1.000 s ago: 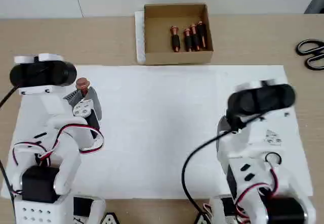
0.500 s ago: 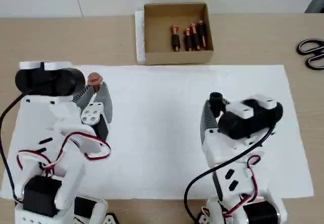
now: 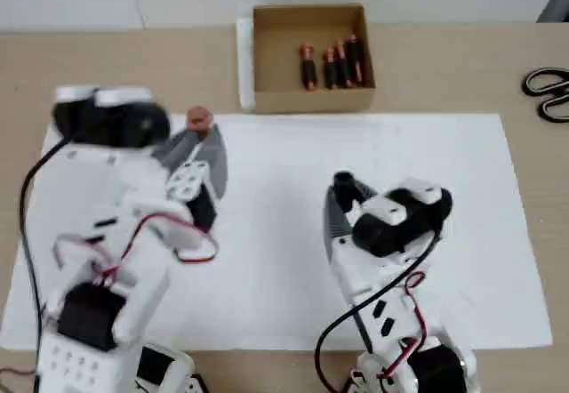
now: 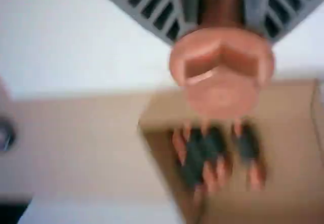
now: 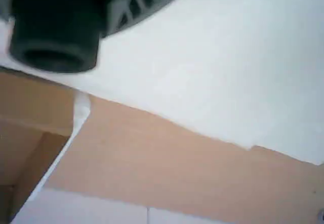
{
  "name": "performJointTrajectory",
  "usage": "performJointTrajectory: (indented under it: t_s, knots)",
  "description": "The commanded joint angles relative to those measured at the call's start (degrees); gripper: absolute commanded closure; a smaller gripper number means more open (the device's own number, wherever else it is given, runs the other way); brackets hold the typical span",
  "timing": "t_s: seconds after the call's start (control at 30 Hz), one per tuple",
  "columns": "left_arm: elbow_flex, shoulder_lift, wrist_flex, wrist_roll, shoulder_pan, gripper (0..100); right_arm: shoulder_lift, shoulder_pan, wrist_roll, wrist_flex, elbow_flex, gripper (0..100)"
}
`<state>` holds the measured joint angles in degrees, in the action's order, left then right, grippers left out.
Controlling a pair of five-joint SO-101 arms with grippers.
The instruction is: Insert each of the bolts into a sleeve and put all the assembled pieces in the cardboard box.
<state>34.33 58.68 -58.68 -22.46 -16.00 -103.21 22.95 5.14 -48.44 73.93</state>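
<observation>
The left arm (image 3: 111, 122) stands on the left side of the white sheet (image 3: 284, 260). Its jaws are shut tight on a copper bolt (image 3: 199, 117). The round head of the bolt sticks out past the tips of the jaws. In the left wrist view the bolt (image 4: 221, 67) is very close, with a grey jaw on each side of it. The bolt is up near the far edge of the sheet, on the side where the cardboard box (image 3: 267, 55) is.

The right arm (image 3: 400, 220) is near the middle of the sheet. Its jaws hold a black sleeve (image 3: 343, 182). In the right wrist view the sleeve (image 5: 53, 29) shows its open round end. The bolt and the sleeve are well apart.

The cardboard box sits on the brown tabletop (image 3: 133, 64), just past the far edge of the sheet. Four finished pieces (image 3: 308, 66) lie in the box, three close to its right wall and one apart near its middle. The left wrist view shows them (image 4: 212, 153) too, inside the box (image 4: 152, 121).

Black scissors (image 3: 547, 91) lie on the tabletop far to the right.
</observation>
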Motion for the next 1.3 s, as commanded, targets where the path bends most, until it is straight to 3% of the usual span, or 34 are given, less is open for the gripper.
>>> performJointTrajectory:
  t_s: [0.0,0.3,0.5,0.73,1.03,1.27]
  knots:
    - [-9.71,-7.82,-4.13,-1.93,-0.44,99,-0.66,1.1,0.26,1.19,-0.35,99.5]
    - [-24.92,-17.93,-10.29,-4.66,-7.38,99,-0.66,1.27,0.35,1.1,-0.18,99.4]
    - [-25.36,-19.78,-9.93,-4.84,-9.67,99,-0.66,1.45,0.18,1.1,2.2,99.5]
    - [-25.36,-19.78,-6.77,-5.01,-12.04,99,-0.66,7.52,0.18,1.71,3.6,99.5]
    - [-25.36,-19.34,-6.77,-5.1,-12.57,99,-0.84,9.63,0.18,13.93,12.13,99.5]
    - [-24.75,-19.87,-5.1,-5.1,-12.57,99,-0.84,9.63,0.53,16.57,13.27,99.5]
